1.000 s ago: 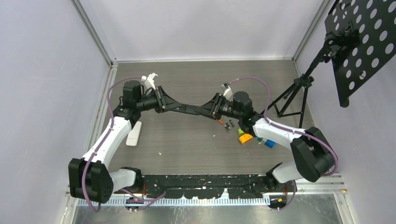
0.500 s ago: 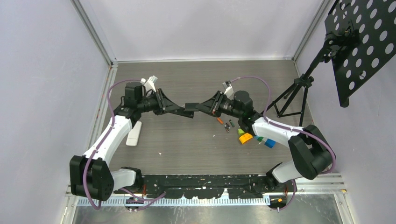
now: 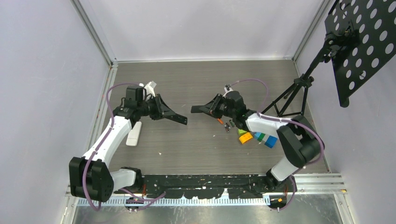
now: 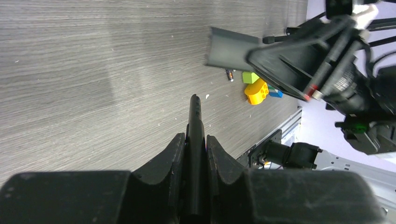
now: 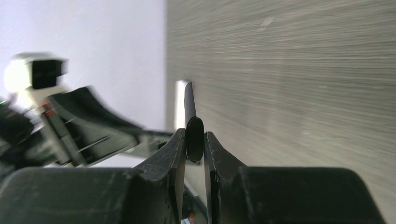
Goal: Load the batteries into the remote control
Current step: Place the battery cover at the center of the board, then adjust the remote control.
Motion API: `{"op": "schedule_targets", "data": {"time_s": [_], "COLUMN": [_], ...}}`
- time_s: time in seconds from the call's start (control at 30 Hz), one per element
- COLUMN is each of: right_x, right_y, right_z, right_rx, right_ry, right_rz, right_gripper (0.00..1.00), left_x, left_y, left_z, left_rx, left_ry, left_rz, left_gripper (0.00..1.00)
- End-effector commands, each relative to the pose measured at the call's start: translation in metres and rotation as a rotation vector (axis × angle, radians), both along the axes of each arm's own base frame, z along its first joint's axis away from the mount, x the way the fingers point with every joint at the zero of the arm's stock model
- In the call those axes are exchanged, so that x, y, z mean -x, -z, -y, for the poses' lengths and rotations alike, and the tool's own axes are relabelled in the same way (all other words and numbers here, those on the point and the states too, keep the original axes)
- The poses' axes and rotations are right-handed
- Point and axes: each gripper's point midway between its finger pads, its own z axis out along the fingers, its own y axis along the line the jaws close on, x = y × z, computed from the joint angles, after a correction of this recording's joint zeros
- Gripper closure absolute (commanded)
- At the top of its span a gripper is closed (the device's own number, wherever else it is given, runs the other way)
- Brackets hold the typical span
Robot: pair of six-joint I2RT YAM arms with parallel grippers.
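Batteries (image 3: 227, 125) lay just beside right gripper (image 3: 204, 109), outside its jaws. It clamped a remote shell (image 4: 229, 49); left gripper (image 3: 173, 115), a thin panel (image 4: 195, 116).

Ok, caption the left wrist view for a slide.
Left pincer grips a thin black strip; right pincer opposite holds a grey piece.

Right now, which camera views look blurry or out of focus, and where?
Right wrist: the left gripper is smeared, the table grain streaked. Left wrist: its fingers look soft, the orange block crisp. Top external: sharp, evenly lit.
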Motion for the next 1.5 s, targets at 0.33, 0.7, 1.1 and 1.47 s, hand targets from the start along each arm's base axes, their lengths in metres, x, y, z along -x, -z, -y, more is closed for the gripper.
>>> {"op": "schedule_targets", "data": {"time_s": [0.33, 0.7, 1.1, 1.47], "right_x": [-0.024, 0.054, 0.129, 0.17], "right_y": [0.08, -0.057, -0.121, -0.144], "right_z": [0.021, -0.002, -0.014, -0.032], "right_rx": [0.372, 0.172, 0.06, -0.069], "right_ry": [-0.001, -0.469, -0.841, -1.022], "right_rz": [-0.036, 0.392, 0.594, 0.625], "right_gripper": [0.51, 0.26, 0.23, 0.41], "left_x": [0.015, 0.011, 0.079, 0.131], "left_y": [-0.032, -0.075, -0.139, -0.176], "left_z": [0.007, 0.018, 0.042, 0.042], "left_rx": [0.038, 0.101, 0.301, 0.372], "left_ry": [0.113, 0.179, 0.539, 0.705], "left_rz": [0.134, 0.238, 0.439, 0.647], "left_gripper": [1.0, 1.0, 1.0, 1.0]}}
